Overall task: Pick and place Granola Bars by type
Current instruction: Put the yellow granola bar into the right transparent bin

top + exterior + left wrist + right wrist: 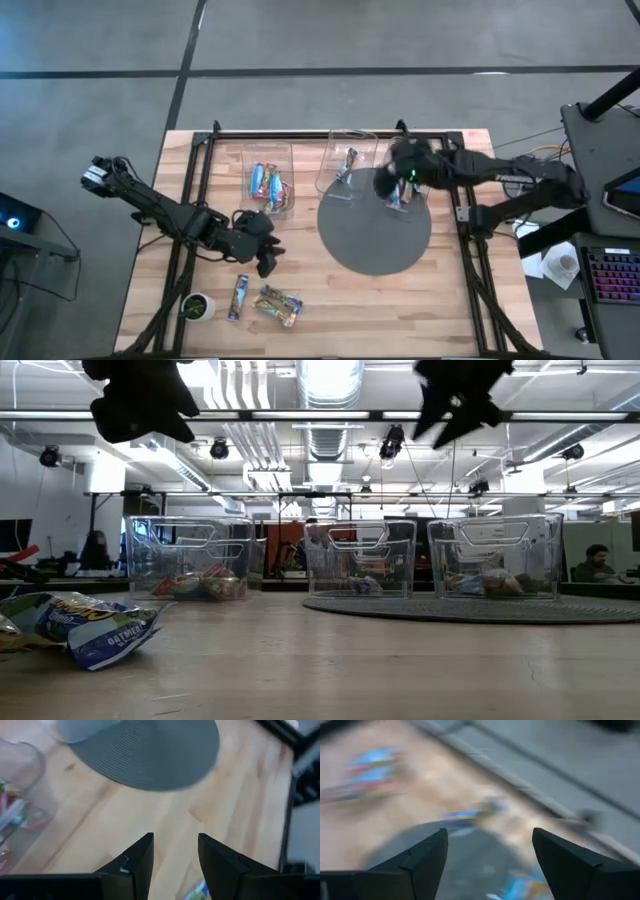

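Two tools hang above the desk (pixel 400 300). Left tool (pixel 266 262), fingers a narrow gap apart and empty, has loose granola bars (pixel 262 300) just below it and a filled bin (pixel 270 180) beyond. Right tool (pixel 385 183), fingers wide and empty, hovers over the grey mat's (pixel 375 235) far edge, bars in bins beside it.
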`<state>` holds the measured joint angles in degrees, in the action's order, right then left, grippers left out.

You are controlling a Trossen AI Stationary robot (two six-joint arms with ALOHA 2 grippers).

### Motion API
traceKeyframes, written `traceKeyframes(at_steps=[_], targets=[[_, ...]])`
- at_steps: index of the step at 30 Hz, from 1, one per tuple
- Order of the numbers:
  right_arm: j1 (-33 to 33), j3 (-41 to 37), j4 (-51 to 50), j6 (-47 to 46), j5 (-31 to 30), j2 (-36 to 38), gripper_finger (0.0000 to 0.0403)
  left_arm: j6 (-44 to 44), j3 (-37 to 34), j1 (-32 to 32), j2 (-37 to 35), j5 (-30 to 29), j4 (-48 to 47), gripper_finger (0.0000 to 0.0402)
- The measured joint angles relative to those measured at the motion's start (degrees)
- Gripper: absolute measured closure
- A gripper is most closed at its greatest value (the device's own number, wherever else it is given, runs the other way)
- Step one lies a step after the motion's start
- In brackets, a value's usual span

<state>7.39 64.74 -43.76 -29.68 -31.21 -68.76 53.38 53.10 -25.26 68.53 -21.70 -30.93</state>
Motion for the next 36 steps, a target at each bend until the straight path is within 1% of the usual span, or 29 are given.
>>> traceKeyframes(at_steps=[2,4,5,8,10,15,19,21,23,26,31,36], targets=[[-4.3,0.1,4.1,-0.1,5.6,-1.1,0.0123,-3.5,-0.4,-0.2,0.0,3.3,0.2,0.0266],[-8.8,0.2,7.2,-0.2,9.2,-3.2,0.0125,-6.7,-1.3,-0.7,0.0,7.4,-0.1,0.0266],[-11.1,0.4,8.1,-0.6,10.1,-4.4,0.0126,-7.9,-1.9,-1.1,0.0,9.7,0.0,0.0266],[-18.0,1.7,9.6,-4.0,10.3,-9.5,0.0129,-8.8,-4.3,-3.3,0.0,15.8,0.2,0.0266],[-22.1,3.1,9.6,-5.9,10.3,-13.5,0.0129,-8.8,-6.1,-5.9,0.0,18.1,0.5,0.0266],[-29.8,7.8,9.2,-7.0,10.3,-24.8,0.0129,-9.7,-9.7,-14.4,0.1,17.9,4.0,0.0266],[-33.8,13.9,6.8,-7.8,10.4,-33.4,0.0129,-9.5,-11.6,-19.9,0.7,14.0,7.6,0.0266],[-34.8,17.0,4.0,-11.7,10.4,-36.5,0.0130,-9.5,-12.0,-21.5,1.5,12.2,8.1,0.0266],[-34.8,19.7,1.2,-14.2,10.5,-38.0,0.0133,-9.4,-12.1,-22.3,2.5,11.7,8.2,0.0266],[-34.8,22.2,0.4,-16.8,10.3,-38.2,0.0138,-9.2,-12.0,-22.8,4.5,11.6,9.6,0.0266],[-35.0,22.9,0.7,-24.4,10.3,-38.1,0.0146,-12.7,-12.0,-23.2,8.9,11.5,14.9,0.0266],[-35.8,23.0,0.7,-31.2,10.2,-37.9,0.0151,-17.9,-10.6,-23.3,14.0,11.1,15.3,0.0266]])
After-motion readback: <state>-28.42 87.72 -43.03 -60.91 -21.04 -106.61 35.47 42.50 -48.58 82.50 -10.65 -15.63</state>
